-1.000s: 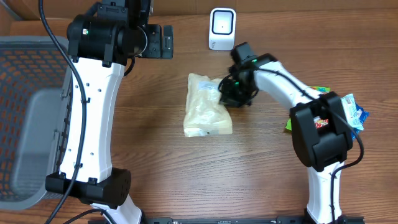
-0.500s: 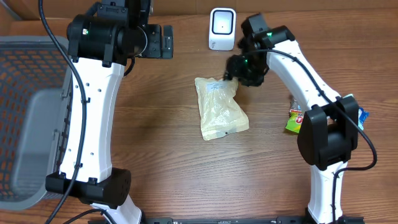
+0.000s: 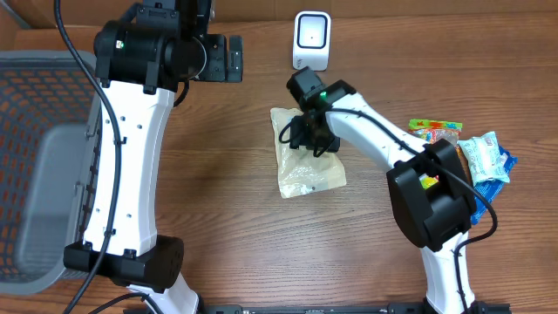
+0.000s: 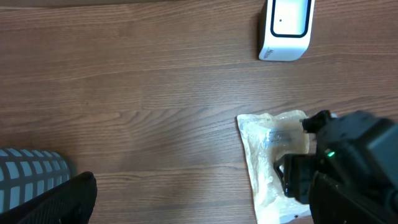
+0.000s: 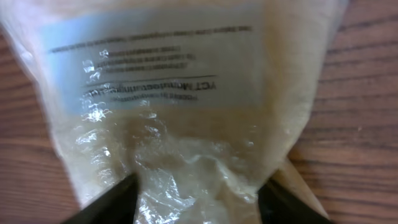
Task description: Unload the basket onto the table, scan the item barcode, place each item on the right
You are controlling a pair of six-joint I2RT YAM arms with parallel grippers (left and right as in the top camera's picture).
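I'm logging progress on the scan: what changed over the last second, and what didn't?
The right gripper swung up toward the scanner, then came back over the bag, now straddling its bunched plastic; grip unclear. The bag ended slightly farther right. The left gripper and scanner stayed put.

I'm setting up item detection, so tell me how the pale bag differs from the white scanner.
The bag is soft, crinkled and translucent; the scanner is a rigid white casing with a dark-framed window. The bag covers more of the table than the scanner. The right gripper sits over the bag; nothing touches the scanner. Both rest on the wooden table, apart.
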